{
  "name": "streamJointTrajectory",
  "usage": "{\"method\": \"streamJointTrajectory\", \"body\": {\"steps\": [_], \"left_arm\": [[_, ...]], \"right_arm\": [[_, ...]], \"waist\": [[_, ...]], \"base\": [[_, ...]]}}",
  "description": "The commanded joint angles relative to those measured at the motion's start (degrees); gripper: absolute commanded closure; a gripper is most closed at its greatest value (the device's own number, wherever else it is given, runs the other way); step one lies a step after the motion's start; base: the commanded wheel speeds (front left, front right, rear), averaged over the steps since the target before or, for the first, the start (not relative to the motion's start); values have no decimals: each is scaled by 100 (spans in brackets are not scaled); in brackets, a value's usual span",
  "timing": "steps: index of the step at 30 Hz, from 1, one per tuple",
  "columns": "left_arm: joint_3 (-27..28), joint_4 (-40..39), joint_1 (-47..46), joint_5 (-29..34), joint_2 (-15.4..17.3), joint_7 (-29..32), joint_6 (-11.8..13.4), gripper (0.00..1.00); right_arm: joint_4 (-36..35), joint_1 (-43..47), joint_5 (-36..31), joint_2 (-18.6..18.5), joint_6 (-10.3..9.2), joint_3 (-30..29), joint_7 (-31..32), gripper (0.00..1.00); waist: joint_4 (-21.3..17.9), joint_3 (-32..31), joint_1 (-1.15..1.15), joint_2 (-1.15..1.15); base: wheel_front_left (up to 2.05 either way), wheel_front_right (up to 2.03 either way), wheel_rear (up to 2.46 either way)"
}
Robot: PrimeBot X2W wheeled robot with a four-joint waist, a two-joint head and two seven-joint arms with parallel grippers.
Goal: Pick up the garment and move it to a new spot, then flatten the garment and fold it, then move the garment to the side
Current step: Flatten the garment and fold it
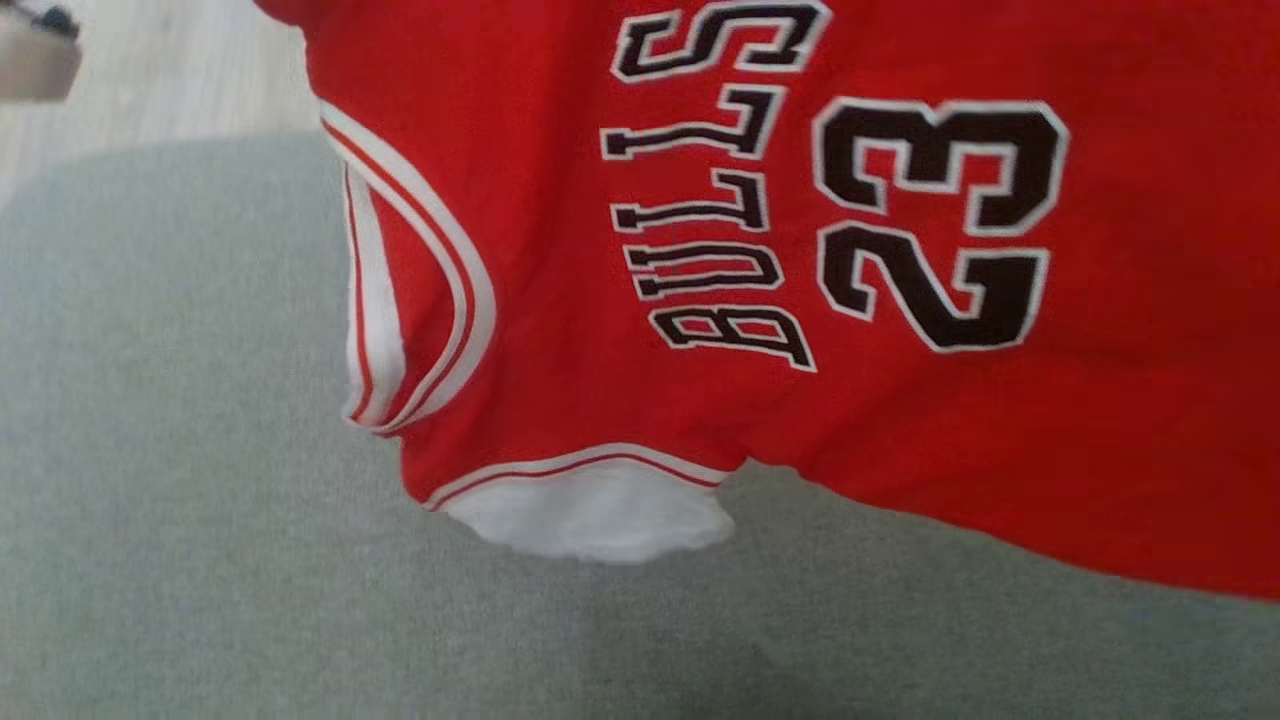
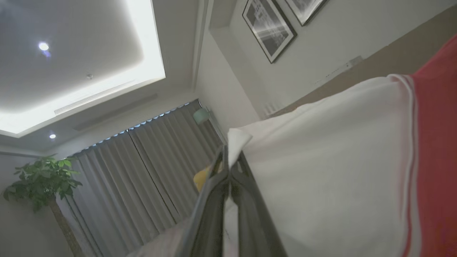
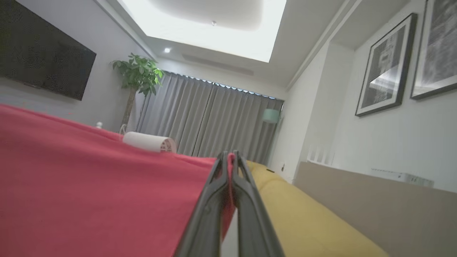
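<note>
The garment (image 1: 900, 420) is a red basketball jersey with white trim, black "BULLS" lettering and the number 23. It hangs lifted above a grey surface (image 1: 180, 500) in the head view, its white-lined armhole sagging at the bottom. In the left wrist view my left gripper (image 2: 228, 162) is shut on a white corner of the garment (image 2: 339, 171). Over in the right wrist view my right gripper (image 3: 230, 159) is shut on the red edge of the garment (image 3: 89, 185), which stretches away to the left.
Pale wooden floor (image 1: 170, 70) lies beyond the grey surface. The wrist views look up at grey curtains (image 3: 214, 117), a potted plant (image 3: 137, 73), a wall TV (image 3: 43, 71), framed pictures (image 3: 387, 64) and a yellow cushion (image 3: 303, 221).
</note>
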Motion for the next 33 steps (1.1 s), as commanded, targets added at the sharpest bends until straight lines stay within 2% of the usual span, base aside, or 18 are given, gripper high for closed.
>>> {"method": "streamJointTrajectory", "body": {"steps": [1, 3, 7, 9, 13, 16, 23, 28, 33], "left_arm": [[68, 108, -394, -82, 294, 82, 14, 100], [-455, 718, -1041, -133, 258, 22, 13, 100], [-880, 1678, -1983, 150, 64, -387, 12, 100], [-909, 2175, -2473, 399, -88, -719, 41, 100], [-865, 2942, -3296, 801, -436, -1523, 310, 100], [-779, 3237, -3537, 783, -676, -1785, 304, 100], [-730, 3078, -2871, 488, -802, -1848, 82, 100], [-635, 2454, -1570, 368, -727, -1850, 31, 100], [-535, 1663, 191, 457, -612, -1851, 19, 100]], "right_arm": [[118, -273, 18, 9, -5, 197, 41, 100], [838, -1082, -10, 178, -5, 703, -43, 100], [1729, -2099, -235, 363, -5, 1213, -366, 100], [2148, -2584, -380, 449, -5, 1332, -660, 100], [2889, -3424, -766, 453, -5, 1395, -1412, 100], [3317, -3766, -980, 424, -5, 1425, -1920, 100], [3953, -3558, -863, 432, -5, 1698, -2228, 100], [4344, -2868, -567, 405, -5, 1915, -2342, 100], [4469, -1709, -73, 305, -5, 2011, -2391, 100]], "waist": [[86, 329, 0, 0], [203, 792, 0, 0], [336, 1347, 0, 0], [383, 1543, 0, 0], [504, 1756, 0, 0], [591, 1807, 0, 0], [720, 1996, 0, 0], [790, 2042, 0, 0], [798, 1749, 0, 0]], "base": [[0, 0, 0], [0, 0, 0], [0, 0, 0], [0, 0, 0], [0, 0, 0], [0, 0, 0], [0, 0, 0], [0, 0, 0], [0, 0, 0]]}}
